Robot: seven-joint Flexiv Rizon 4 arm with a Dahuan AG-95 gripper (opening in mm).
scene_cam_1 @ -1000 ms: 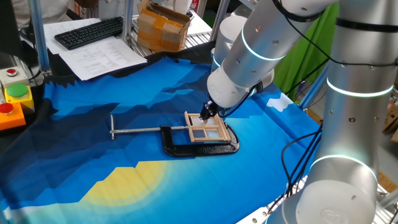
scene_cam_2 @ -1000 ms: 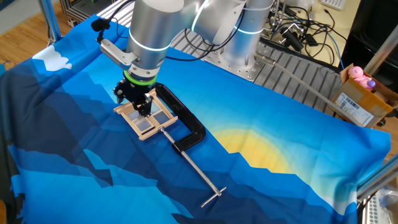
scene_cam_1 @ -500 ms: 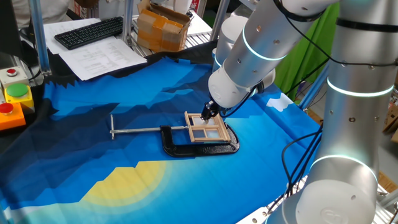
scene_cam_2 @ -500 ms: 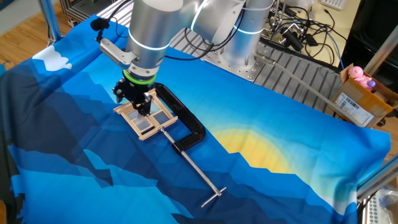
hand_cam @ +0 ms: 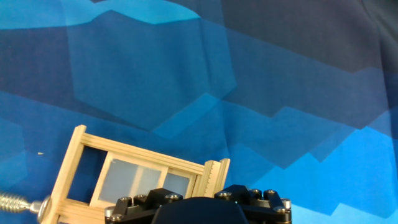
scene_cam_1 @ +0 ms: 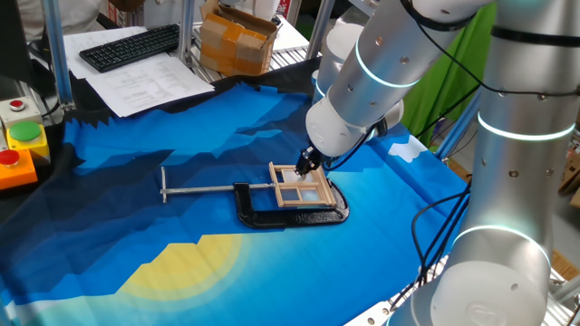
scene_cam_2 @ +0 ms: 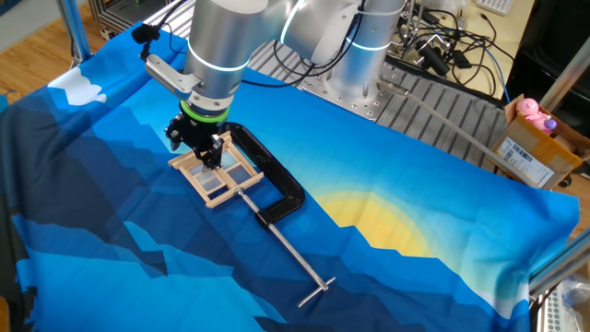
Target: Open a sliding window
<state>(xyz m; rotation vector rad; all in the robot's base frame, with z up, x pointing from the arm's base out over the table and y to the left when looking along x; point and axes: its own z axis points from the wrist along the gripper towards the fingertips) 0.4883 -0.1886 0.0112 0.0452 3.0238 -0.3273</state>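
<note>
The sliding window [scene_cam_1: 301, 188] is a small tan wooden frame with pale panes, lying flat on the blue cloth in the jaws of a black C-clamp [scene_cam_1: 290, 215]. My gripper [scene_cam_1: 308, 164] points down at the window's far edge, its fingers apart and low over the frame. From the other side, the gripper [scene_cam_2: 197, 148] stands over the window [scene_cam_2: 218, 177] at its corner away from the clamp's screw. In the hand view the window [hand_cam: 134, 174] lies just ahead of the gripper's black body [hand_cam: 199, 208]. Its sash sits toward the right, with cloth showing through a gap at the left. The fingertips are hidden there.
The clamp's long screw bar [scene_cam_1: 204, 189] runs left from the window and ends in a T-handle [scene_cam_1: 163, 185]. A button box [scene_cam_1: 18, 145], papers and a keyboard [scene_cam_1: 131, 45] lie at the cloth's far left. Cables and a cardboard box [scene_cam_2: 535, 148] sit beside the arm's base.
The gripper has shifted very slightly along the window's edge. The window, the clamp and the finger spacing look the same.
</note>
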